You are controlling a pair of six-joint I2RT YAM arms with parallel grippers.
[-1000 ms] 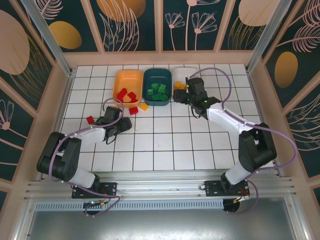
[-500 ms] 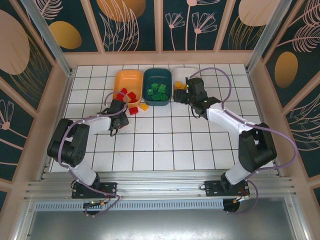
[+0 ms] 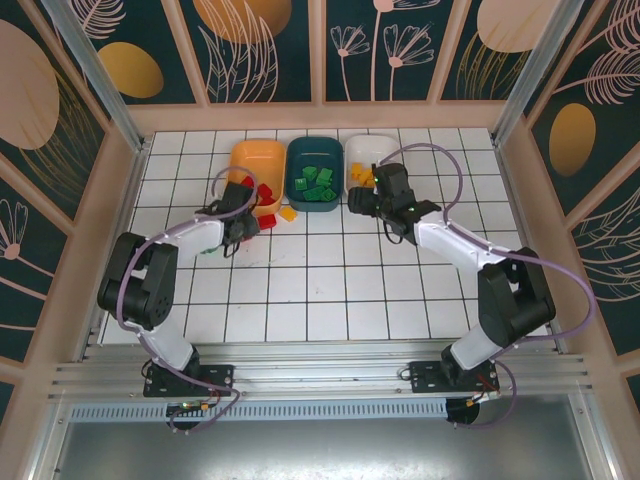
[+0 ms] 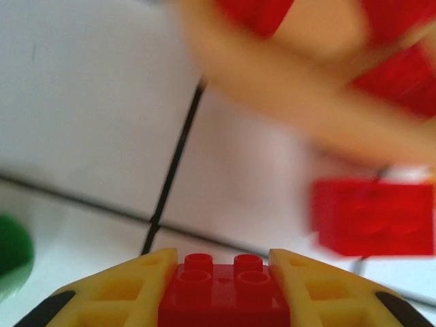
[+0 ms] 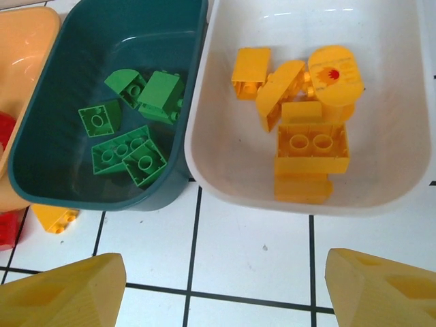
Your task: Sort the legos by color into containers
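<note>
We see the left gripper [image 4: 223,264] pinching a red brick [image 4: 221,303] between its yellow fingers [image 4: 129,289], studs towards the camera. In the top view this gripper [image 3: 243,207] sits at 6 o'clock of the orange tray [image 3: 256,155], close to its near rim. A loose red brick [image 4: 373,216] lies blurred on the worktop [image 3: 330,290] at 2 o'clock of the held one.

The three trays stand side by side at 12 o'clock of the worktop: orange, then the teal tray [image 3: 316,150], then the white tray [image 3: 372,148]. Green bricks [image 5: 129,153] lie in the teal one and yellow bricks [image 5: 310,146] in the white one. A yellow-orange brick [image 5: 54,218] rests on the tiles at 7 o'clock of the teal tray.

The right gripper [image 5: 225,293] hangs spread wide with nothing between its tips, at 6 o'clock of the white tray.
</note>
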